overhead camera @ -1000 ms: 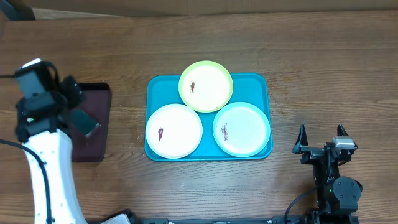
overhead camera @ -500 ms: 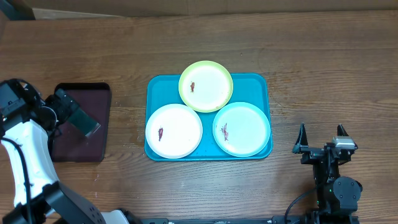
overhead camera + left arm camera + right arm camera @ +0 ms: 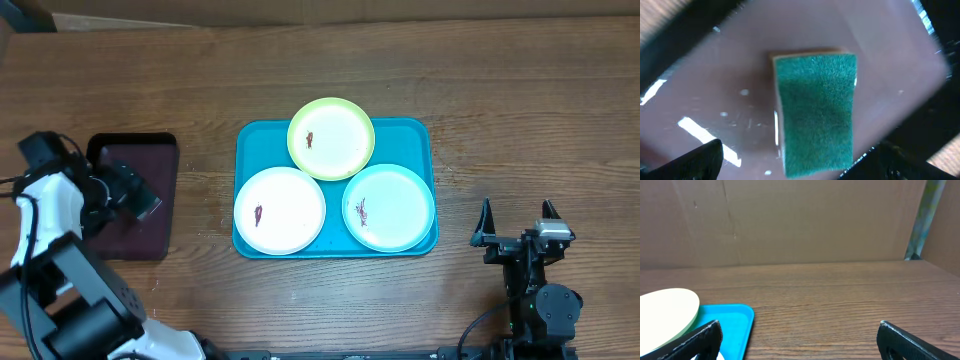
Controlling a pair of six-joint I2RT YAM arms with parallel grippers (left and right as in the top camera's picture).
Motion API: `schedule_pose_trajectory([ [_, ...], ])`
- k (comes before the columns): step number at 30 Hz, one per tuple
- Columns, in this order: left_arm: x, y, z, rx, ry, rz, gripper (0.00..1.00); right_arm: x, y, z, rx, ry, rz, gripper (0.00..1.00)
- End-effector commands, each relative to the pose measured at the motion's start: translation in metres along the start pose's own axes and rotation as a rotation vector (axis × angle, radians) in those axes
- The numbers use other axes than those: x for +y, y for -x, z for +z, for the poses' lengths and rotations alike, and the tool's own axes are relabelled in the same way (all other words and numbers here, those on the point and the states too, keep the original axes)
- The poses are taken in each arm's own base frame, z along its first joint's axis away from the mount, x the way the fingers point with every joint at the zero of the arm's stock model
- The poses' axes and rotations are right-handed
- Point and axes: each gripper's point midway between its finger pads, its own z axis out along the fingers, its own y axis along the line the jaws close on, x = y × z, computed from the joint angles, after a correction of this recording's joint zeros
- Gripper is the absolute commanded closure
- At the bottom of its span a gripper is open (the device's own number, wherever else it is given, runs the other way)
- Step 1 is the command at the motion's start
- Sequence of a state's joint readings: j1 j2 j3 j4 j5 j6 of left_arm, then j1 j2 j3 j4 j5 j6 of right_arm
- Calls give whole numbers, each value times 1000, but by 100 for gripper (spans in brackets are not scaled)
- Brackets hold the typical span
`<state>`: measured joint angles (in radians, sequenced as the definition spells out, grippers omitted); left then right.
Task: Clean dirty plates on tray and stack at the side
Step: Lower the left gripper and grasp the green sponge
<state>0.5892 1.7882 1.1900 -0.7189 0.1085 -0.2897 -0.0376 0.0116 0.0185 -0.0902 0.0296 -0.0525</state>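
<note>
Plates (image 3: 280, 210): lying right of left tool (image 3: 128, 195), on turquoise tray (image 3: 245, 140). Tool wide open, empty, over green sponge (image 3: 815, 112) in maroon tray (image 3: 150, 160); long axis crossing jaw line. Right tool (image 3: 518, 222) open, parked near aqua plate (image 3: 390, 207).

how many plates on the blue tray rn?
3. On the tray: the lime-rimmed plate at the far edge, overhanging it; the white plate near-left; the aqua-rimmed plate near-right. None stacked, so none looks hidden.
</note>
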Motion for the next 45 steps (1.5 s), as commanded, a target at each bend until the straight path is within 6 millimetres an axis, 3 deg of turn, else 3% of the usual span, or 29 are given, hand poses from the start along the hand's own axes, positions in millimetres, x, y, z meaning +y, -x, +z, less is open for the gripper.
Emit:
schedule_pose_trajectory([
  [1, -9, 2, 15, 12, 5, 18, 2, 2, -2, 0, -5, 7, -1, 0],
  [5, -12, 4, 23, -2, 34, 50, 2, 2, -2, 0, -5, 7, -1, 0],
  [11, 7, 12, 22, -52, 185, 69, 6, 2, -2, 0, -5, 7, -1, 0],
  [21, 5, -2, 42, 16, 181, 78, 11, 2, -1, 0, -5, 7, -1, 0],
  [25, 7, -5, 47, 32, 185, 77, 23, 2, -1, 0, -5, 7, -1, 0],
  [27, 7, -5, 48, 37, 187, 77, 36, 2, -2, 0, -5, 7, -1, 0],
  [29, 8, -5, 49, 35, 188, 78, 57, 2, -2, 0, -5, 7, -1, 0],
  [31, 8, -3, 49, 27, 193, 78, 68, 2, -1, 0, -5, 7, -1, 0],
  [34, 9, 2, 48, 3, 204, 80, 96, 2, -2, 0, -5, 7, -1, 0],
  [38, 7, 8, 46, -12, 202, 79, 96, 2, -2, 0, -5, 7, -1, 0],
  [39, 7, 9, 45, -14, 201, 79, 92, 2, -2, 0, -5, 7, -1, 0],
  [41, 8, 10, 45, -17, 206, 79, 14, 2, -1, 0, -5, 7, -1, 0],
  [42, 9, 11, 45, -22, 212, 79, 1, 2, -2, 0, -5, 7, -1, 0],
  [45, 11, 17, 44, -49, 230, 80, 0, 2, -2, 0, -5, 7, -1, 0],
])
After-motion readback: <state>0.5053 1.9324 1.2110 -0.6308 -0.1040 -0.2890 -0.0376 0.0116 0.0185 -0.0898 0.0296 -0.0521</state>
